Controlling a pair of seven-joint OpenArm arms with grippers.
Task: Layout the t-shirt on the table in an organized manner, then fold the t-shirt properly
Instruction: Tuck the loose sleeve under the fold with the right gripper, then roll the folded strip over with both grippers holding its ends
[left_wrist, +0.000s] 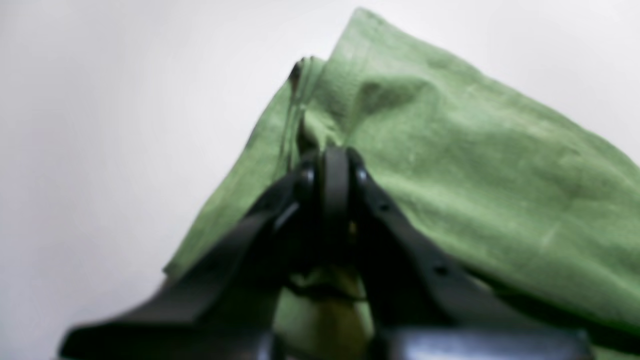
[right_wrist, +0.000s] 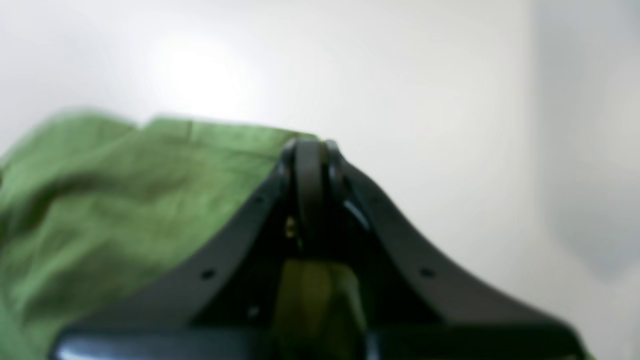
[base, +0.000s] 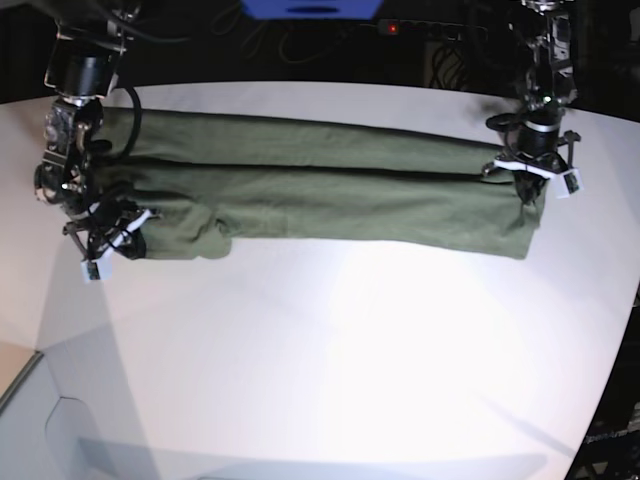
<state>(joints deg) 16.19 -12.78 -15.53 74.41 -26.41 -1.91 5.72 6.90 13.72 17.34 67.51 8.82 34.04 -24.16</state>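
Note:
The olive-green t-shirt (base: 320, 185) lies as a long folded band across the far half of the white table (base: 350, 350). At the band's right end my left gripper (base: 528, 190) is shut on the cloth. Its wrist view shows the closed tips (left_wrist: 335, 155) pinching a fold of the t-shirt (left_wrist: 475, 165). At the band's left end my right gripper (base: 115, 235) is shut too. In its wrist view the tips (right_wrist: 310, 145) meet at the edge of the t-shirt (right_wrist: 100, 200), with the cloth running in under them.
Behind the table stand dark cables and a power strip with a red light (base: 392, 27). The table's curved edge (base: 612, 380) runs down the right side. A grey surface (base: 40, 430) lies off the near left corner.

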